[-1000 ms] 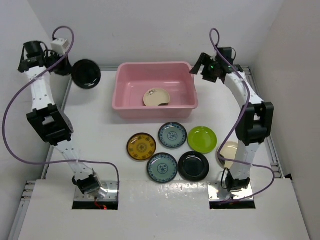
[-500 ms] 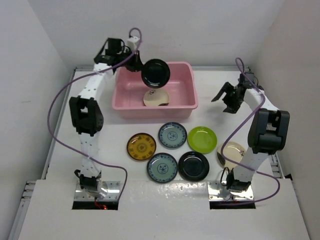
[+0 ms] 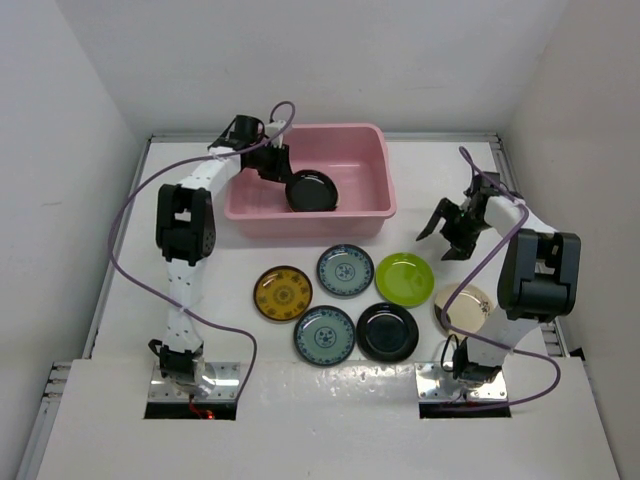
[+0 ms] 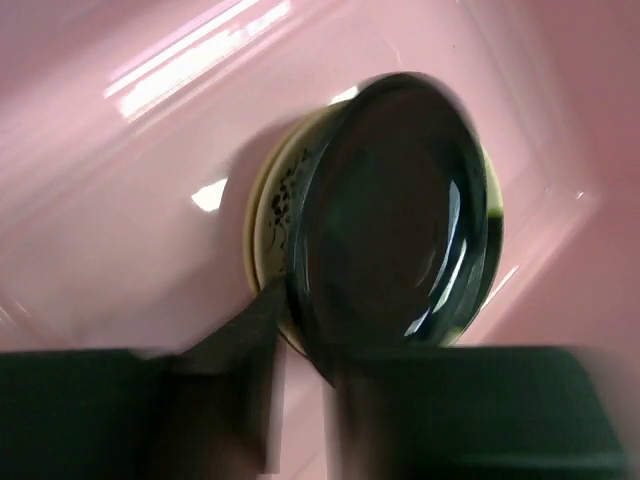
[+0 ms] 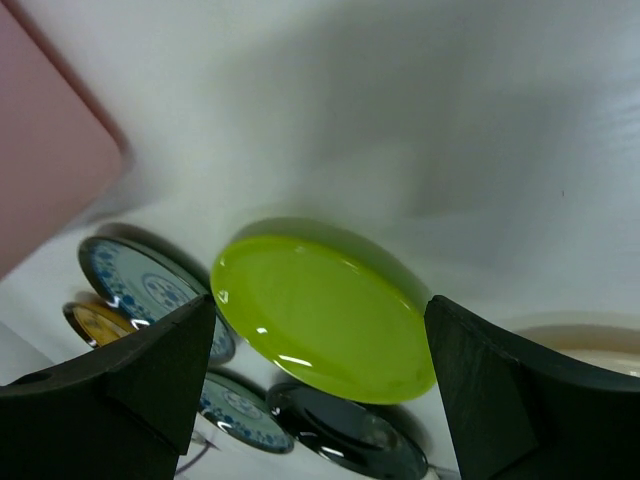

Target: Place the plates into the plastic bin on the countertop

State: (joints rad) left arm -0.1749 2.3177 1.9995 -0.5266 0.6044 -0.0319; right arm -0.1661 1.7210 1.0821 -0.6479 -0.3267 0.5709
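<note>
Left arm: I've swung in from the far left corner of the countertop (image 3: 200,300) and gone down into the plastic bin (image 3: 310,226); my left gripper (image 4: 300,342) is now low inside it
Black plate (image 4: 400,215): a second ago it hung in the air outside the bin; now it's inside, tilted, leaning over the cream plate (image 4: 265,215) already lying there; its rim runs down between my fingers
Left grip: the wrist view is blurred right at the rim; I'm opening my fingers to let it go
Bin: sits at the middle of the far edge of the tabletop
Right arm: it has come away from the bin's far right corner and dropped over the right side of the tabletop; my right gripper (image 5: 318,330) has its jaws spread wide, with nothing between them, hanging just above the lime green plate (image 5: 320,320)
Loose plates: six sit between the bin and the near edge; yellow-brown plate (image 3: 283,292); far blue-grey plate (image 3: 345,270); near blue-grey plate (image 3: 325,335); lime green; loose black plate (image 3: 387,331); loose cream plate (image 3: 468,308) near the right edge, partly behind my right arm
Meaning: the second plate looks as good as delivered; the lime green one looks like my next pick, on the right side
</note>
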